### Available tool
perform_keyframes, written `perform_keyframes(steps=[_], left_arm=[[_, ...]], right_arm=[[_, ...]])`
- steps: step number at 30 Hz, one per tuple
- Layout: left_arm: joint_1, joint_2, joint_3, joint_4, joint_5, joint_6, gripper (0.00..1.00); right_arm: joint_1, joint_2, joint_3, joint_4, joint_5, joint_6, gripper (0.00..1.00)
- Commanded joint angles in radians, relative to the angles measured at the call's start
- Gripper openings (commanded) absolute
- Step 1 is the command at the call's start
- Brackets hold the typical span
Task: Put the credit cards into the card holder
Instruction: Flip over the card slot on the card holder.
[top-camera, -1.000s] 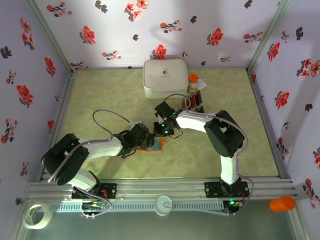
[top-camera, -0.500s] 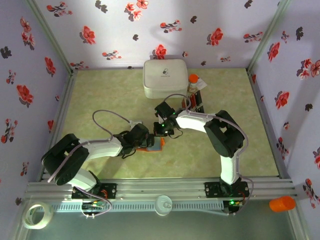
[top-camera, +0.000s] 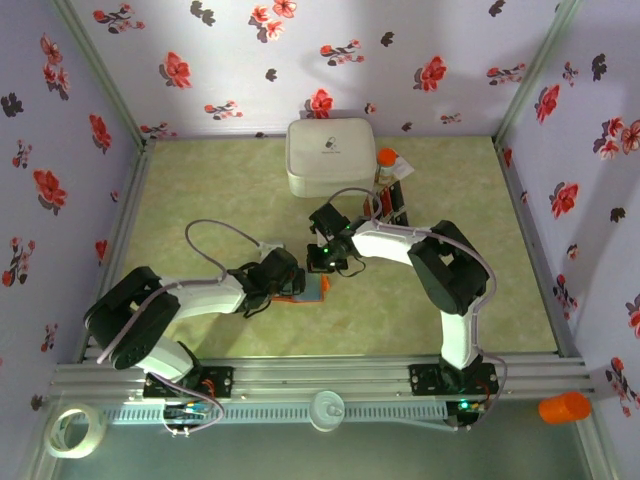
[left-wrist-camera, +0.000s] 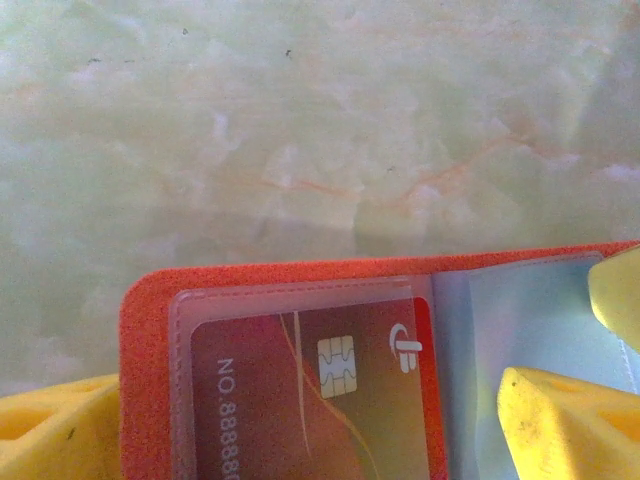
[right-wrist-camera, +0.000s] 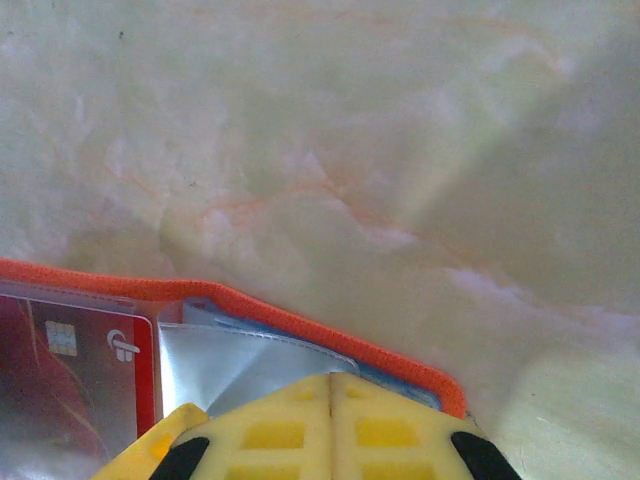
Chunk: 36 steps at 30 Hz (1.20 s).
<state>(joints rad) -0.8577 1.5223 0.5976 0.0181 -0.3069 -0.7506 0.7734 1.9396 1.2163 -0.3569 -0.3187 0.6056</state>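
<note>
Wallet (left-wrist-camera: 145, 330) between left claw (left-wrist-camera: 300, 430) fingers (left-wrist-camera: 560, 420)

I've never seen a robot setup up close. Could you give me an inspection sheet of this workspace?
Surface: pale green marbled table.
Job's things: orange wallet open, red card in its clear pocket.
Clutter: white case, orange-capped bottle, dark rack with red pieces.
Grippers: left open astride wallet; right shut at its inner flap.
Cables: grey loops over both arms.
Surroundings: floral walls; tape roll, orange cup outside.

card holder (left-wrist-camera: 145, 340) cropped, red card (left-wrist-camera: 290, 400) cut off
</note>
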Motion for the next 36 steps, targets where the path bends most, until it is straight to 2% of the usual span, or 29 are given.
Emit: perform_keyframes(steps=[1,4,9,14,22,36], left_arm=[[0.007,0.105,-0.058,0.043,0.112,-0.004,0.88],[0.006,0.112,-0.061,0.051,0.114,-0.004,0.87],[0.006,0.124,-0.061,0.061,0.118,-0.005,0.87],[0.006,0.133,-0.061,0.072,0.124,-0.007,0.86],[0.006,0.133,-0.064,0.078,0.126,-0.008,0.87],[0.008,-0.026,-0.058,0.022,0.137,-0.004,0.97]], right_arm=[[0.008,-0.001,-0.008,0.001,-0.017,0.014,0.1],[0.007,-0.03,-0.001,-0.006,-0.012,0.019,0.15],[0.006,-0.083,-0.023,0.014,0.007,0.05,0.31],[0.006,-0.104,-0.073,0.062,0.015,0.088,0.36],[0.006,-0.071,-0.088,0.105,-0.014,0.115,0.34],[0.004,-0.131,-0.088,0.02,0.029,0.05,0.11]])
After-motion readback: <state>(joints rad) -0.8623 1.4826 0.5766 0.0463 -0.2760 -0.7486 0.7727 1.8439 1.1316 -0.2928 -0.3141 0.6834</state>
